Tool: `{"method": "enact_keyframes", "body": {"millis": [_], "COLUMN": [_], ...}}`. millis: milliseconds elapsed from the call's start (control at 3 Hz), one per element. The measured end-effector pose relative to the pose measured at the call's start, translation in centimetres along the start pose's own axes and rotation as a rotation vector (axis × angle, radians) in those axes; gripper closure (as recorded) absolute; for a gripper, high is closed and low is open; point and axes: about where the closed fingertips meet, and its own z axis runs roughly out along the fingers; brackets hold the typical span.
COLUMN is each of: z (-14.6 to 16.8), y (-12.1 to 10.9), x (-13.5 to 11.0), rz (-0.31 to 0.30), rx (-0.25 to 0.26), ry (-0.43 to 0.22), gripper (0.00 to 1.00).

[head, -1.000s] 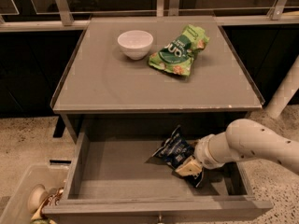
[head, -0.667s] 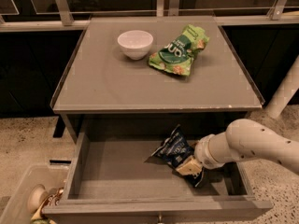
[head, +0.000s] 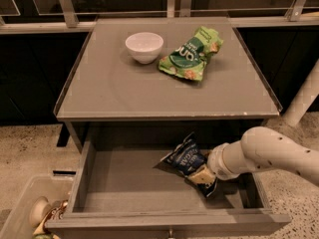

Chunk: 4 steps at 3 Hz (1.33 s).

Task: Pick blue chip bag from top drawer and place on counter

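1. The pick is in hand: the gripper (head: 203, 176) is down in the open drawer (head: 124, 183), right of middle, its jaws apparently pinching the lower end of the bag (head: 182, 159), which tilts up off the floor.
2. Next comes a lift clear of the drawer's front wall, then up to the counter (head: 124, 88), setting down away from the bowl (head: 144, 46) and green bag (head: 192, 56).
3. Against a second ago, the jaws have closed and the bag has shifted slightly; the arm sits alike.

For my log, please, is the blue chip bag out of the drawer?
No: the blue chip bag lies inside the top drawer, pincer at it.
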Motion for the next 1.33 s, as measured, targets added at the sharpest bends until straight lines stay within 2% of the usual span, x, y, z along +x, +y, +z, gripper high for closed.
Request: {"method": "enact_keyframes", "body": {"millis": [333,667,1333], "z": [-1.4,-5.3,-14.2], "y": [0.3,0.6,2.3], "x": [-0.9,-3.7,-10.4], "rz": [-0.03,-0.111,-0.314], "rx": [-0.003,0.014,0.08], "ry": [0.017,0.024,0.02], "gripper": [1.0,1.0,1.0]}}
